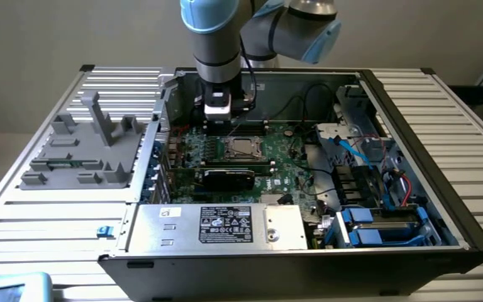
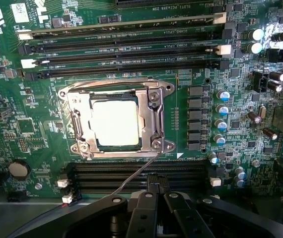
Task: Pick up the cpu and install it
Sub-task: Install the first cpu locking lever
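- Exterior view, near edge of the case (image 1: pixel 292 270): the power supply (image 1: pixel 216 225) lies along it, well apart from the gripper (image 1: pixel 218 126). I see little risk here.
- Just behind it, the graphics card (image 1: pixel 229 176) stands across the board (image 1: pixel 292 167), near the socket. A low sideways swing of the arm could knock it.
- Middle of the board: the cpu (image 2: pixel 115 121) lies flat in its socket, with the metal frame (image 2: pixel 154 116) folded over its edges. It looks seated, but I cannot tell whether it sits square in the recess. If it does not, pressure on the frame could damage the contacts underneath.
- A thin wire lever (image 2: pixel 136 174) runs from the socket's corner out over the memory slots (image 2: pixel 97 177) and does not look hooked down. If it is loose, the frame clamps nothing and the chip could shift.
- The gripper's fingers are pressed together with nothing between them, just beside that lever. A misjudged push could slip off the wire into the slots, or bend it.
- Toward the far wall, black cables (image 1: pixel 307 100) loop near the arm and could snag on it.
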{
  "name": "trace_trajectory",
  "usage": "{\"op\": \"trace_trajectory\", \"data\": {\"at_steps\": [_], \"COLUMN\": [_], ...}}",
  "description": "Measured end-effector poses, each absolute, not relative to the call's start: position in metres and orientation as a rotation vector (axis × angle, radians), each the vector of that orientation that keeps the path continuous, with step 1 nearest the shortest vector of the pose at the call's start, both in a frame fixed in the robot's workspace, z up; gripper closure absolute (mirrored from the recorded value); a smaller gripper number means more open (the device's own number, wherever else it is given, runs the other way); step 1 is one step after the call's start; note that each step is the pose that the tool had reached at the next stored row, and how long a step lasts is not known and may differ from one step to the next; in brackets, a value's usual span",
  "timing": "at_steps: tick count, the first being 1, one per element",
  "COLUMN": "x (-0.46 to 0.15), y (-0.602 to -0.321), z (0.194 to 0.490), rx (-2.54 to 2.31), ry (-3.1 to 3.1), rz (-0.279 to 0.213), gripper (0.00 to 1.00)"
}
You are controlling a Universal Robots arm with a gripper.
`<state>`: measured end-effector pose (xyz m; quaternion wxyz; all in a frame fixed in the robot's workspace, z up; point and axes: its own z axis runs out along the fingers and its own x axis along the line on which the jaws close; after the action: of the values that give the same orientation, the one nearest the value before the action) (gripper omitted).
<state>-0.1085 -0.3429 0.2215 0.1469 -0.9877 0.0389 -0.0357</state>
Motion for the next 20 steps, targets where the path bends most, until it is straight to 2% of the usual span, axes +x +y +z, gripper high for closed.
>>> {"op": "trace_trajectory", "data": {"at_steps": [20], "x": [-0.117], "y": [-0.342], "z": [0.211], "rx": [-2.834], "ry": [0.225], "rz": [-0.152], "gripper": [0.89]}}
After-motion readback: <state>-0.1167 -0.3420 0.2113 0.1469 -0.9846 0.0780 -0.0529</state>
